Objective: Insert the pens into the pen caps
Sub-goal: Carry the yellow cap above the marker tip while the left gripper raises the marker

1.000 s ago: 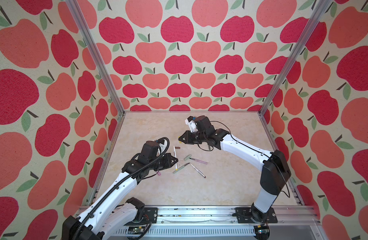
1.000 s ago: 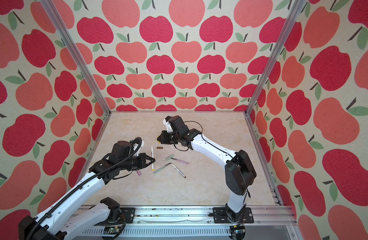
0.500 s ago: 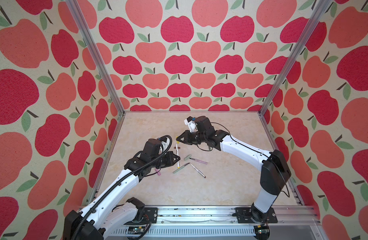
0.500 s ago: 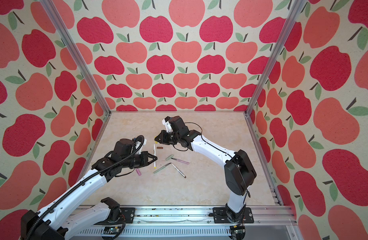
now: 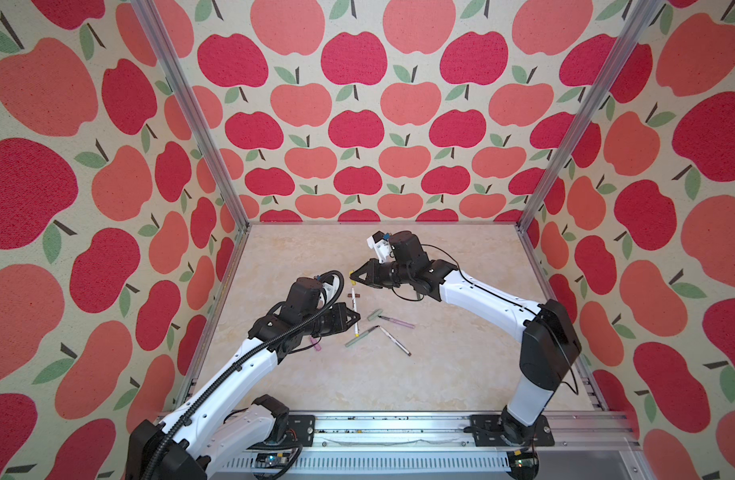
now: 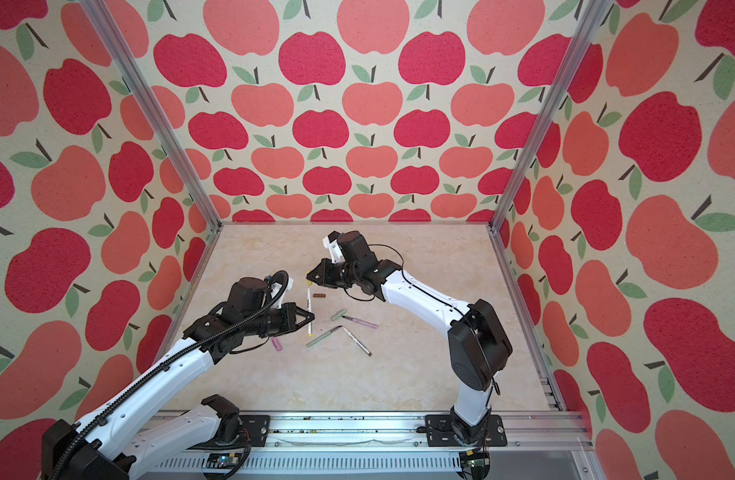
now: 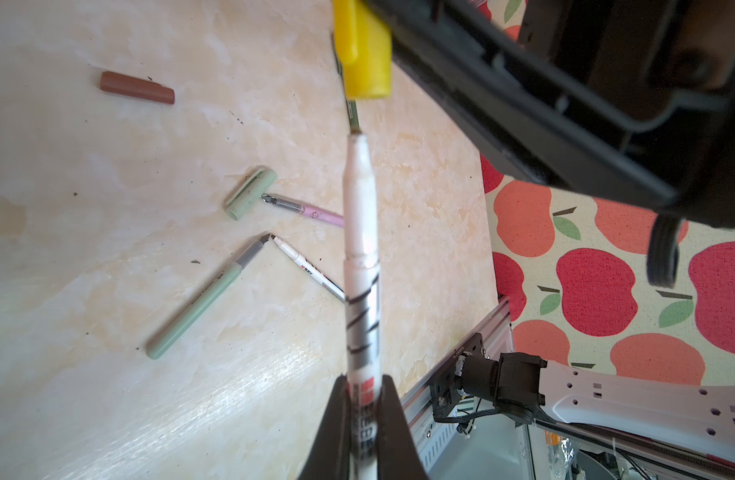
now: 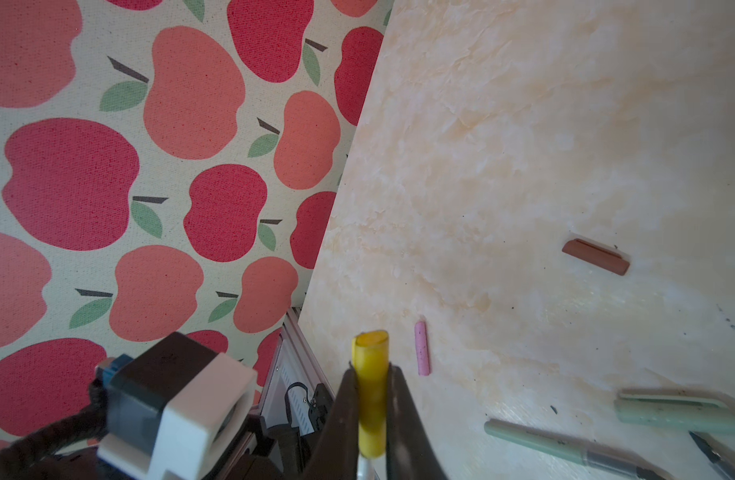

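Left pincer [image 5: 357, 318] is clamped narrow on the lower barrel of a white pen [image 7: 361, 232]. Right pincer [image 8: 370, 370] pinches a yellow cap [image 8: 371, 390] across its middle. Both things hang above the table [image 5: 440, 374], left of centre.

The pen is slim. It is plain white near the nib, with black slanted stripes and a red label lower down. Its dark nib points straight at the cap's end. The cap is stubby and bright, with a raised clip along one side.

Whether the nib has gone into the cap or only meets its rim cannot be told. In the left wrist view the cap's far end is cut off. In both top views the cap is only a yellow speck. The pen's yellow tail sticks out past the fingers.

A brown cap [image 5: 354, 294] lies on the table just beside the pen. Right of the pen (a loose cluster) lie a green cap [image 7: 251, 192], a pink pen [image 7: 307, 210], a green pen [image 7: 199, 299] and the other white pen [image 7: 307, 268]. A pink cap [image 5: 317, 345] lies by the left arm. Beyond these, the table runs bare to the right and toward the front rail [image 5: 399, 428].
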Robot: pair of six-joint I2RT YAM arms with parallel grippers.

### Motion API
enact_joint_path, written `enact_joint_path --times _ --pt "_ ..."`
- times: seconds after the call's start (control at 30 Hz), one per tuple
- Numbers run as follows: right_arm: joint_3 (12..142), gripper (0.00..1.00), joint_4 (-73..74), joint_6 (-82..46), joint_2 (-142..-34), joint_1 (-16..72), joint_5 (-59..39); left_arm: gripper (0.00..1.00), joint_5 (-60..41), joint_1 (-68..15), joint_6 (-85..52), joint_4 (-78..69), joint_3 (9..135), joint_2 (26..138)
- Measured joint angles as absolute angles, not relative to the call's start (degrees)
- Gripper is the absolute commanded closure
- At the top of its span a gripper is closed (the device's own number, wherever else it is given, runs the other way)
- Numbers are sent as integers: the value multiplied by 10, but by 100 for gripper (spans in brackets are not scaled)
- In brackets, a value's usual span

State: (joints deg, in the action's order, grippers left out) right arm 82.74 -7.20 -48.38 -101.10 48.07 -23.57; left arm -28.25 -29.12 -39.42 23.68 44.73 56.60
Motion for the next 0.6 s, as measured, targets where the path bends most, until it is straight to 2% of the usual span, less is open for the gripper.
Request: enact_joint_path --times 0.6 --pt "827 95 -69 -487 -1011 481 -239 100 -282 -291 -390 233 451 578"
